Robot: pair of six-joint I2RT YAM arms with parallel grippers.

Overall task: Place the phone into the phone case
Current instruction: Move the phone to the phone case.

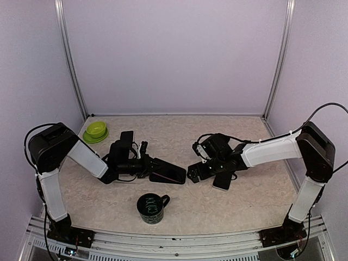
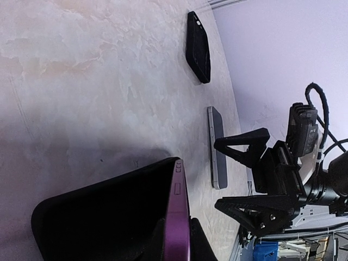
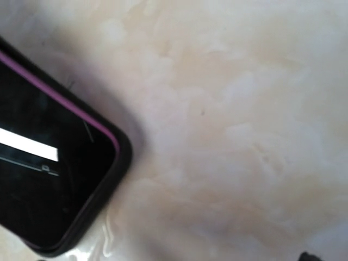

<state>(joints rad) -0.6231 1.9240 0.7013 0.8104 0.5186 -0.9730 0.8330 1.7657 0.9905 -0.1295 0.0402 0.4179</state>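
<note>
Top external: left tool (image 1: 151, 166) pinching purple-edged phone; right tool (image 1: 192, 173) spread, phone (image 1: 222, 183) beside

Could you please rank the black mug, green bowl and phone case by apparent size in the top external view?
1. The black mug, which is also nearest the camera.
2. The green bowl and phone case look alike. The case is partly hidden by the left end effector, so I leave them unranked.
</note>
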